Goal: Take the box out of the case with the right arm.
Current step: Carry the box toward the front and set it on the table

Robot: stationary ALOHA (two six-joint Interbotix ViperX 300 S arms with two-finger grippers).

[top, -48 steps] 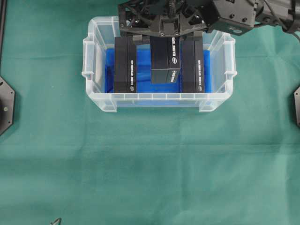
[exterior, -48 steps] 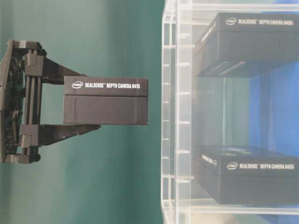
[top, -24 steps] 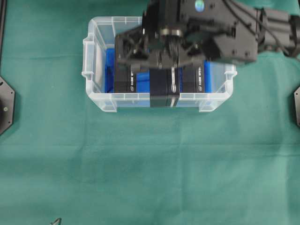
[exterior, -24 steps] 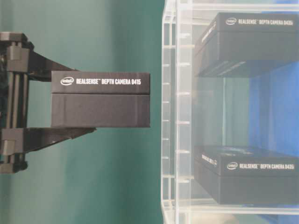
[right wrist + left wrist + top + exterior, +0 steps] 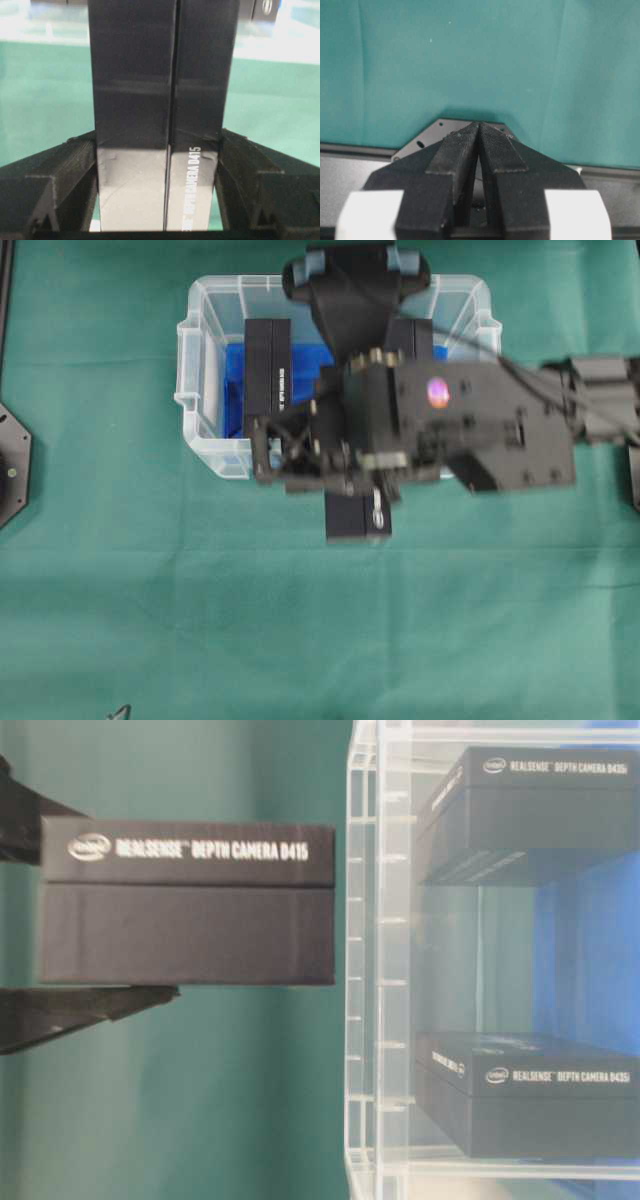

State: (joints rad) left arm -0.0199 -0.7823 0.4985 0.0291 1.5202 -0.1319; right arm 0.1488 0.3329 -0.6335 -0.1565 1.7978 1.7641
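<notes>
My right gripper (image 5: 157,135) is shut on a black box (image 5: 160,90) printed "DEPTH CAMERA D415", with one finger (image 5: 70,165) on each long side. Seen from overhead, the right arm (image 5: 470,430) hangs over the front wall of the case (image 5: 198,390), and the held box (image 5: 358,522) sticks out past that wall over the green cloth. At table level the box (image 5: 190,910) hangs in the air just outside the clear wall (image 5: 365,970). My left gripper (image 5: 479,125) is shut and holds nothing, away from the case.
Two more black boxes stay in the case, one at the left (image 5: 268,360) and one at the right (image 5: 412,335), on the blue floor (image 5: 232,390). Black base plates sit at the left edge (image 5: 12,465) and right edge (image 5: 634,465). Green cloth (image 5: 300,640) covers the table.
The right arm has lifted the box out from between the other two and carried it forward over the case's front wall. The left gripper's earlier state is not shown.
</notes>
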